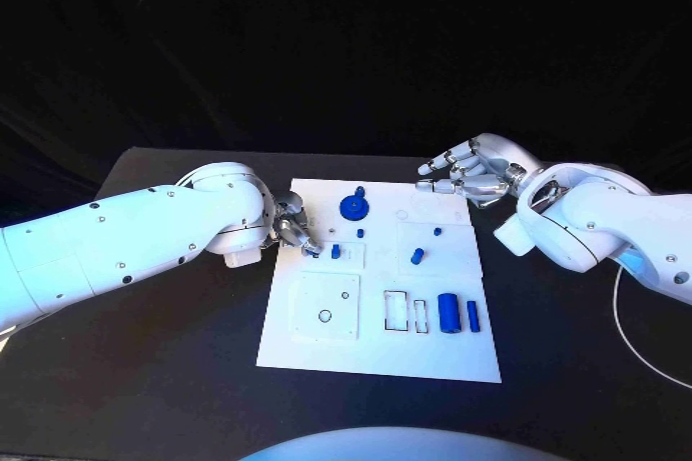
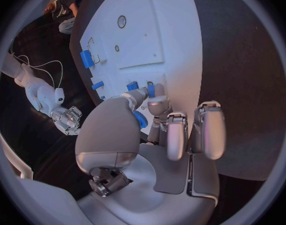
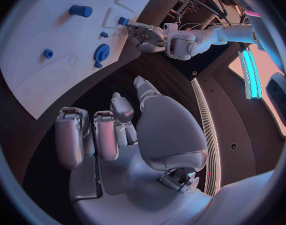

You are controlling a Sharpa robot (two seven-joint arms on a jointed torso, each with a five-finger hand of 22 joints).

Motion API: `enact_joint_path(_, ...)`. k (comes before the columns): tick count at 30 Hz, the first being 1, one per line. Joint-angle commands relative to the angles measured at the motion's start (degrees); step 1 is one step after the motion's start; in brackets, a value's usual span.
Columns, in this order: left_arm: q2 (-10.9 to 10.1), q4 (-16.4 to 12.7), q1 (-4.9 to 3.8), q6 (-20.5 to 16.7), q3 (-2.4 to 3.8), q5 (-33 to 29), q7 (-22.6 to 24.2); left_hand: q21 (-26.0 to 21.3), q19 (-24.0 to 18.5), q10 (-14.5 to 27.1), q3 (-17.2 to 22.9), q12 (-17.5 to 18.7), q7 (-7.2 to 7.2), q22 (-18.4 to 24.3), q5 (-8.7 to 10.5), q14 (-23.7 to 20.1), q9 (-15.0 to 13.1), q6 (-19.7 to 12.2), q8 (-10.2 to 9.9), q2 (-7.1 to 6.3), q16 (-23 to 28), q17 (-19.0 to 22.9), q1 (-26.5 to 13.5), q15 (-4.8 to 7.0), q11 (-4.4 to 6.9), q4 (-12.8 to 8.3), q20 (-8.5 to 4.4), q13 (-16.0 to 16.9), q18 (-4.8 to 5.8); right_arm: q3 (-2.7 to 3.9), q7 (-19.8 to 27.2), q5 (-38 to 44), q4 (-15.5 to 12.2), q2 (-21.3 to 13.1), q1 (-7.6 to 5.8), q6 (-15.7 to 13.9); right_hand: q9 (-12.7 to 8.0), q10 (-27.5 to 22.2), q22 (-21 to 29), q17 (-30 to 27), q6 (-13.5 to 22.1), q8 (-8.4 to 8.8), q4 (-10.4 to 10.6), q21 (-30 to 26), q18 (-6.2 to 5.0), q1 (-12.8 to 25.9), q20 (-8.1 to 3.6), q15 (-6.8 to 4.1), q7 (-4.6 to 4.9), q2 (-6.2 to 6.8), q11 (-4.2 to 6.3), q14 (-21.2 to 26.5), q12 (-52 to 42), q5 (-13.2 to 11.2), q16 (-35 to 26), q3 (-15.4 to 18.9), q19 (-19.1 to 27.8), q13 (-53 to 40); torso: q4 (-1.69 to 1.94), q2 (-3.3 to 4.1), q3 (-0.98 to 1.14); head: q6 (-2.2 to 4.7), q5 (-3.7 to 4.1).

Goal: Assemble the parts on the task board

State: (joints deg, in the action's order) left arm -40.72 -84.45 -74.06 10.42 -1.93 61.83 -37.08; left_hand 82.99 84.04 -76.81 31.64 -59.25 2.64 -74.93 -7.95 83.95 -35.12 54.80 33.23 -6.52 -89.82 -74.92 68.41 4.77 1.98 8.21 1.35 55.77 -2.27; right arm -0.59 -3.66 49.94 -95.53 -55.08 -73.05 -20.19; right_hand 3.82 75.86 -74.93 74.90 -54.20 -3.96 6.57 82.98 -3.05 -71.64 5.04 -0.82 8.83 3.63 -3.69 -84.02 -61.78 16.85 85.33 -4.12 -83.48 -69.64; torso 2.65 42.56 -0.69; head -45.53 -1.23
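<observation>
Nearest the camera lay the board's bare front edge on the tabletop. Left robot hand pinched a small blue part at the board's left side; right robot hand hovered open, empty, beyond the far corner.

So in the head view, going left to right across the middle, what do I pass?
Left hand → small blue part by its fingertips → blue gear → blue peg → right hand.
</observation>
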Motion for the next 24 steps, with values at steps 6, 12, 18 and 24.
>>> enact_joint_path(6,0.05,0.0,0.48,2.68,-0.36,-0.24,-1.52,0.19,1.93,-0.45,7.31,-0.23,-0.61,-8.1,-0.45,6.05,0.13,0.51,0.25,0.28,-0.18,-15.08,-0.17,0.27,0.09,-6.98,-0.06,-0.06,0.16,0.0,0.15,0.18,0.01,0.1,0.06,0.8,0.07,-0.5,-0.21,6.68,-0.23,0.01,-0.09,-0.3,-0.06,0.09,0.12,0.02,-0.12,-0.46,0.07,-4.09,-0.39,0.14,-0.23,0.28,0.3,0.03,0.02,0.02,0.01,-0.16,0.03)
enact_joint_path(12,0.22,0.02,0.48,3.26,-0.36,-0.77,-1.37,0.26,1.97,-0.62,7.45,-0.43,-0.66,-8.18,-0.52,6.05,0.17,0.62,0.35,0.19,-0.18,-15.08,-0.34,0.28,0.13,-7.05,-0.07,0.13,0.18,0.0,0.16,0.18,0.01,0.11,0.06,0.82,0.07,-0.5,-0.21,6.68,-0.23,0.01,-0.09,-0.3,-0.06,0.09,0.12,0.02,-0.12,-0.46,0.07,-4.09,-0.39,0.14,-0.23,0.28,0.3,0.03,0.03,-0.03,0.03,-0.2,-0.03)
enact_joint_path(18,0.41,0.07,0.48,3.57,-0.36,-1.57,-1.23,0.26,1.97,-0.62,7.45,-0.43,-0.66,-8.18,-0.52,6.05,0.17,0.62,0.35,0.19,-0.18,-15.08,-0.34,0.28,0.13,-7.05,-0.07,0.13,0.18,0.0,0.16,0.18,0.01,0.12,0.06,0.84,0.07,-0.5,-0.21,6.68,-0.23,0.01,-0.09,-0.3,-0.06,0.09,0.12,0.02,-0.12,-0.46,0.07,-4.09,-0.39,0.14,-0.23,0.28,0.3,0.03,-0.02,0.0,0.01,-0.2,-0.09)
enact_joint_path(24,0.59,0.13,0.47,4.47,-0.33,-2.32,-1.11,0.46,2.09,-0.81,7.57,-0.63,-0.71,-8.4,-0.54,6.05,0.21,0.74,0.45,0.13,-0.18,-15.08,-0.5,0.3,0.17,-7.14,-0.08,0.32,0.25,0.0,0.15,0.18,0.02,0.12,0.06,0.86,0.07,-0.5,-0.21,6.68,-0.23,0.01,-0.09,-0.3,-0.06,0.09,0.12,0.02,-0.12,-0.46,0.07,-4.09,-0.39,0.14,-0.23,0.28,0.3,0.03,-0.01,0.02,0.02,-0.23,-0.03)
